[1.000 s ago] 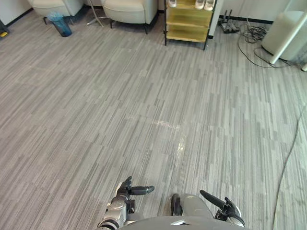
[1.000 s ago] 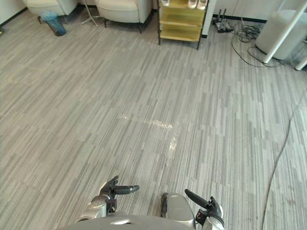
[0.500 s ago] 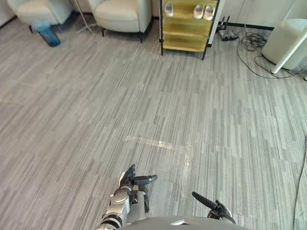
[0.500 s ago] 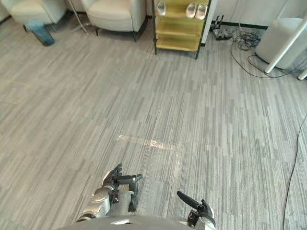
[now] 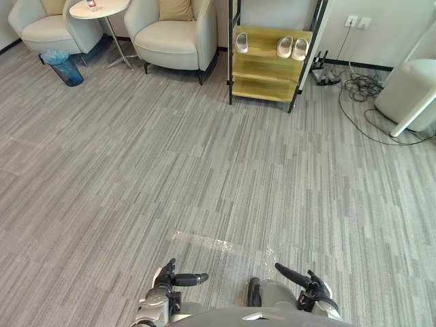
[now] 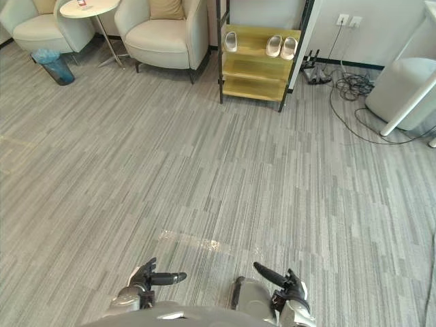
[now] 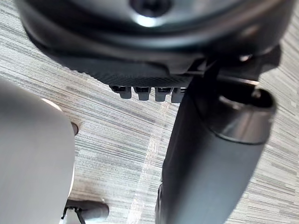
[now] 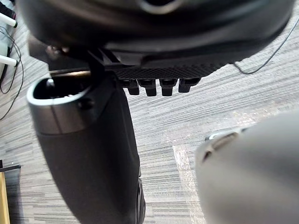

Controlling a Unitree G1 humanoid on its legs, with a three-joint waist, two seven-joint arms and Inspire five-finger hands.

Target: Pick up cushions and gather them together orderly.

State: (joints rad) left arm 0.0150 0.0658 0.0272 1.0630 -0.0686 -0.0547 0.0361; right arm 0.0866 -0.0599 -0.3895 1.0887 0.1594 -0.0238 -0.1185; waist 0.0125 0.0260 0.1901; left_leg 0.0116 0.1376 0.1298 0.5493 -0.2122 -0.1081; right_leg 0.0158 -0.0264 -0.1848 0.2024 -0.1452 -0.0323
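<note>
The floor [image 5: 204, 157] is matt grey striped carpet with a glossy strip [image 5: 201, 240], perhaps tape. The armchair [image 5: 170, 46] looks smooth cream leather, its cushion [image 5: 176, 9] tan cloth, the shelf [image 5: 262, 68] yellow wood.

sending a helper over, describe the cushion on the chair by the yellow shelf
At the far wall stands a yellow shelf rack with slippers on it. The cream armchair just left of it holds the cushion: tan, propped against the backrest, darker than the chair.

Bright, even light; glare on floor [image 5: 204, 242]
</note>
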